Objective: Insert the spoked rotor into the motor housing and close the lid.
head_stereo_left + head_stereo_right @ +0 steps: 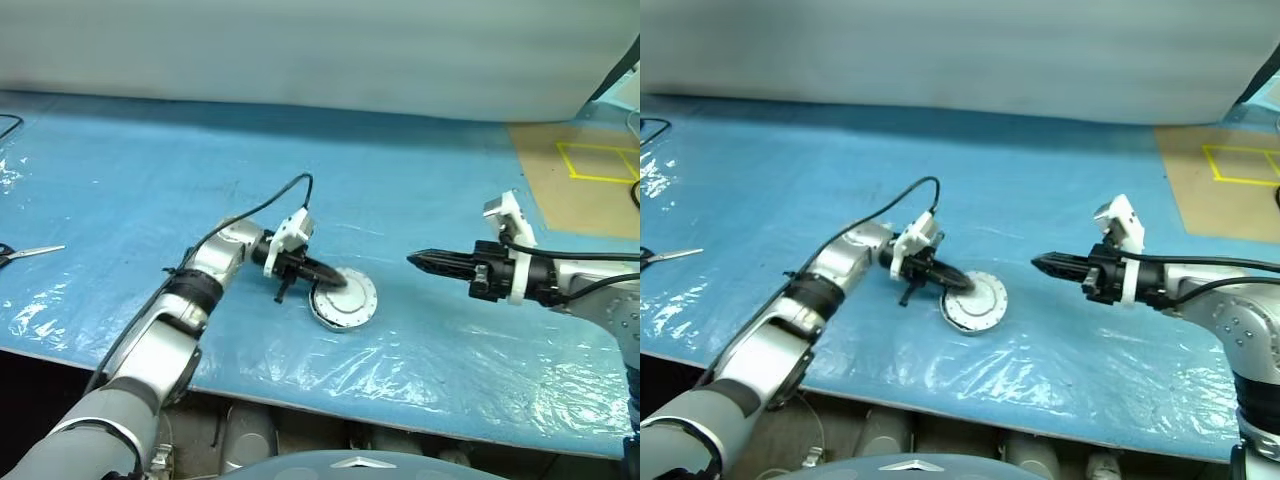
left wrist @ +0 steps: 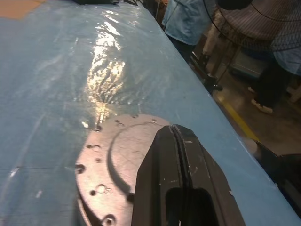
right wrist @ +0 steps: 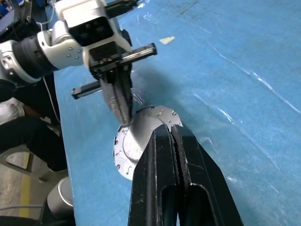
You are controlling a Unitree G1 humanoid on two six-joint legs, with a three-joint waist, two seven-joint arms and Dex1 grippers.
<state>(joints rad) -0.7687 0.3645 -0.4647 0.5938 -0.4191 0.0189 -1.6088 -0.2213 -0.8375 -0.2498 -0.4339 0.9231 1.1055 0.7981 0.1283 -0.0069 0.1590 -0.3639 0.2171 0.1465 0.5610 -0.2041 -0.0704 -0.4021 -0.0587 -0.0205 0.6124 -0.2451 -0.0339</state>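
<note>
A: Lid (image 1: 345, 297) on the blue sheet (image 1: 420, 180), plain grey face up, near the front edge of the table. Slightly tilted, seemingly resting on something beneath; cannot tell what.

B: Round, so no long axis. Flat face looking up, ringed with small holes near the rim.

A: Left gripper (image 1: 338, 279) right over the lid, fingers pressed together, tip at or just above the grey face near the middle. Touching or not: hard to say. Pointing toward the robot's right, a little downward.

B: Right gripper (image 1: 415, 260) clear of the lid, off to its right, fingers together too, holding nothing. Pointing left toward the lid, roughly level.

A: Between the two tips, only bare sheet.

B: Farther out: scissors (image 1: 22, 254) at the far left edge, well apart. Brown board (image 1: 575, 190) with yellow tape (image 1: 595, 162) at the far right. Glossy wrinkles in the sheet along the front.

A: Beyond the table edge, in the left wrist view, people's legs (image 2: 263, 89) standing on the floor.
</note>
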